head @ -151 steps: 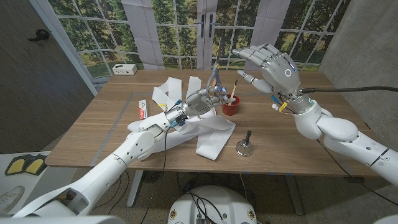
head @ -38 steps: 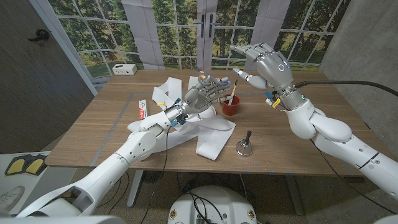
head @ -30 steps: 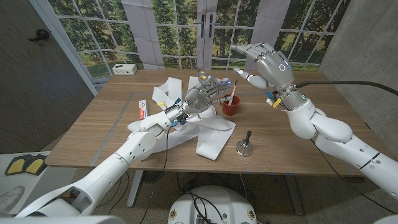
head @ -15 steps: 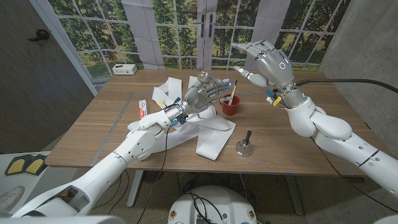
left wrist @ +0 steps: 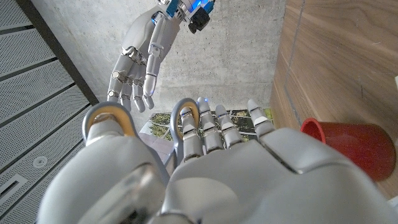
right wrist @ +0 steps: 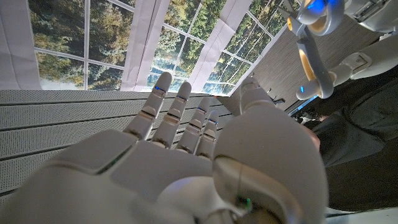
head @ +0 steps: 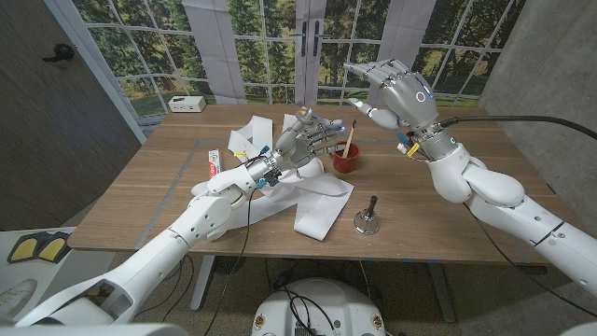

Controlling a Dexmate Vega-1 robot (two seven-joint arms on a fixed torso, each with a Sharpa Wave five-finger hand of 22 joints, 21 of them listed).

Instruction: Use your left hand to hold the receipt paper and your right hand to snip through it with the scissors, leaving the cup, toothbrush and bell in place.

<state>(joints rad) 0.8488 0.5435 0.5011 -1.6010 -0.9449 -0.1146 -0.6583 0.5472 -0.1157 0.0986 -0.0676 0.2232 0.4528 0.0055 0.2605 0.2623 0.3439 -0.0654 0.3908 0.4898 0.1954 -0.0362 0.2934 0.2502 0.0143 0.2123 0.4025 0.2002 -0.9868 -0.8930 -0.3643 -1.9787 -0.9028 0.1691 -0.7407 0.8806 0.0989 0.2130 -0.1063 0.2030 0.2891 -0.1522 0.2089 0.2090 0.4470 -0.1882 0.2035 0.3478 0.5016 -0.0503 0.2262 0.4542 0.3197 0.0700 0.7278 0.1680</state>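
Your left robot hand (head: pixel 303 140) is raised in the centre of the frame, just left of the red cup (head: pixel 346 161), and it grips the scissors (head: pixel 301 119), whose orange-lined handles stand above its fingers. Your right robot hand (head: pixel 392 91) hangs in the upper right of the frame, open, with its fingers spread and nothing in them. The receipt paper (head: pixel 317 202) lies loose on the worktop (head: pixel 149 201) below the left robot hand, towards the lower centre. The toothbrush (head: pixel 352 135) stands in the cup. The bell (head: pixel 366 217) stands lower, right of the paper.
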